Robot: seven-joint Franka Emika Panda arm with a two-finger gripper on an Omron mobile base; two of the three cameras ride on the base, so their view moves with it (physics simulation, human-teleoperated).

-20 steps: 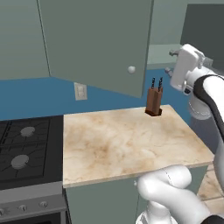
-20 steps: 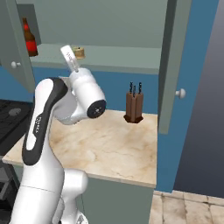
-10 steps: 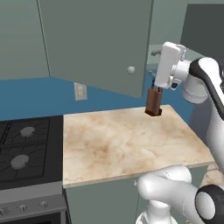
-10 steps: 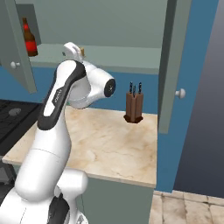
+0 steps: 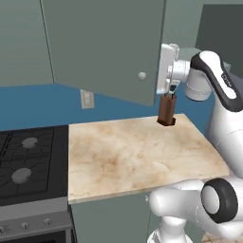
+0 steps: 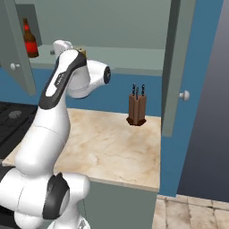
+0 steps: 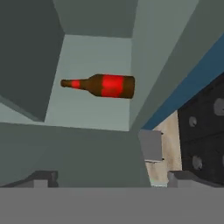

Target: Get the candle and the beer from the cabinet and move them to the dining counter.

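The beer [image 6: 30,41], a dark brown bottle with a red label, stands at the left end of the shelf inside the open cabinet [image 6: 129,60]. In the hand view the beer [image 7: 105,85] looks sideways, a good way ahead of my gripper [image 7: 113,178]. The fingertips [image 7: 42,177] stand wide apart, open, with nothing between them. A small tan candle [image 6: 82,51] sits on the shelf right behind my arm's upper link, partly hidden by it. My hand [image 5: 167,69] is at the edge of the open cabinet door [image 5: 104,47]. The dining counter is out of view.
A brown knife block [image 5: 166,110] stands at the back of the short marble worktop [image 5: 133,156] under the cabinet. A black stove [image 5: 23,161] adjoins it on the left. The open cabinet doors [image 6: 178,67] jut out on both sides of the opening.
My arm has shifted the hand a little left and up at the cabinet opening. The jaws stayed open. Nothing on the shelf moved.
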